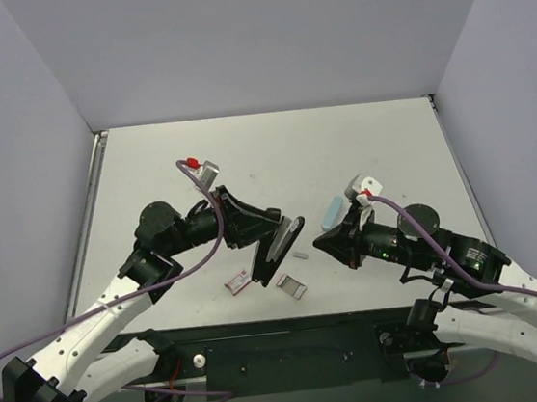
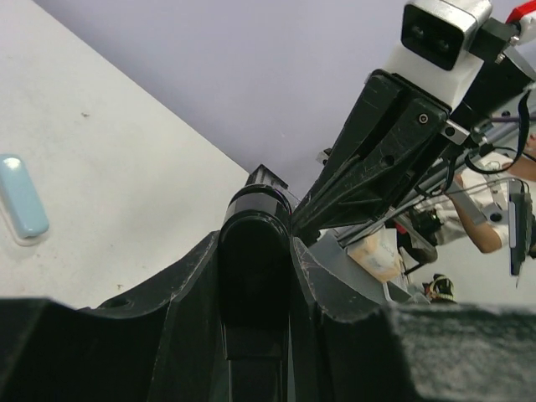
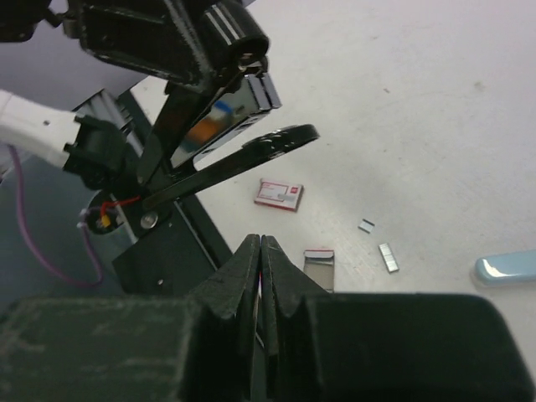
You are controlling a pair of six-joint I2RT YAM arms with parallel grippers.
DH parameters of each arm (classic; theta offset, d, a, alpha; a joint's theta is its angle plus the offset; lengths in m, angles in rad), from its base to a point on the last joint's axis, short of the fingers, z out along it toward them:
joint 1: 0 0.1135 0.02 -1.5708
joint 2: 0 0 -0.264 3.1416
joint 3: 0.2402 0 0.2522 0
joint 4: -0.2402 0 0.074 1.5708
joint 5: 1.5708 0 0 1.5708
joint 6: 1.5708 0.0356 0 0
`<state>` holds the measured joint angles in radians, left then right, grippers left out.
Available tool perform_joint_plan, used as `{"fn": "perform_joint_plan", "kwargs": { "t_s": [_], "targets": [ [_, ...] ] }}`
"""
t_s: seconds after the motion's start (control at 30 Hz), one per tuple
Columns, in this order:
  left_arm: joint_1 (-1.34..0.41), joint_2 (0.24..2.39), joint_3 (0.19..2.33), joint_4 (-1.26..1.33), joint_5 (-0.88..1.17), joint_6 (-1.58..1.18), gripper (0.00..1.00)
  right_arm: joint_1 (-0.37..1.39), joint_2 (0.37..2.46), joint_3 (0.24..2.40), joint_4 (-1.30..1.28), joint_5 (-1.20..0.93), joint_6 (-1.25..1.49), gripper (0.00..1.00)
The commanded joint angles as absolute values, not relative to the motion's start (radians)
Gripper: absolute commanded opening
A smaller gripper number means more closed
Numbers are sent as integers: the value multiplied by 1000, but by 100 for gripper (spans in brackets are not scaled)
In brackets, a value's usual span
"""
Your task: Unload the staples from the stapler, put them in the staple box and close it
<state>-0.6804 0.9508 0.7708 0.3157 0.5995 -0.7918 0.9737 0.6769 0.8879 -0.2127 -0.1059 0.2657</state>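
While the stapler (image 1: 278,242) hangs above the desk (image 1: 359,142), pinched in the left gripper (image 1: 257,229) and swung open in a V, its long axis slants from far-right to near-left. A couple of staples (image 1: 301,254) lie on the desk just to its right. Beyond them the right gripper (image 1: 320,244), pressed together, points at the open mouth from close by without touching. It looks best placed to reach in.
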Motion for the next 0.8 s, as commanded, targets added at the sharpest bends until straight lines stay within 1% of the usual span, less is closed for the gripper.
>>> {"fn": "perform_joint_plan", "kwargs": {
  "t_s": [0.0,0.2,0.33,0.6,0.7,0.77],
  "targets": [
    [-692,956,811,465,728,-778,0,966,725,959,-252,-328,224,0],
    [-721,976,824,468,781,-753,0,968,813,1026,-230,-367,186,0],
    [-761,989,828,474,817,-729,0,966,911,1075,-198,-411,149,0],
    [-919,1109,906,451,959,-651,0,963,1083,1212,-110,-544,65,0],
    [-966,1123,916,419,951,-600,0,962,1107,1256,-110,-572,52,0],
    [-966,1120,920,382,930,-578,0,960,1101,1250,-115,-574,52,0]
  ]
}}
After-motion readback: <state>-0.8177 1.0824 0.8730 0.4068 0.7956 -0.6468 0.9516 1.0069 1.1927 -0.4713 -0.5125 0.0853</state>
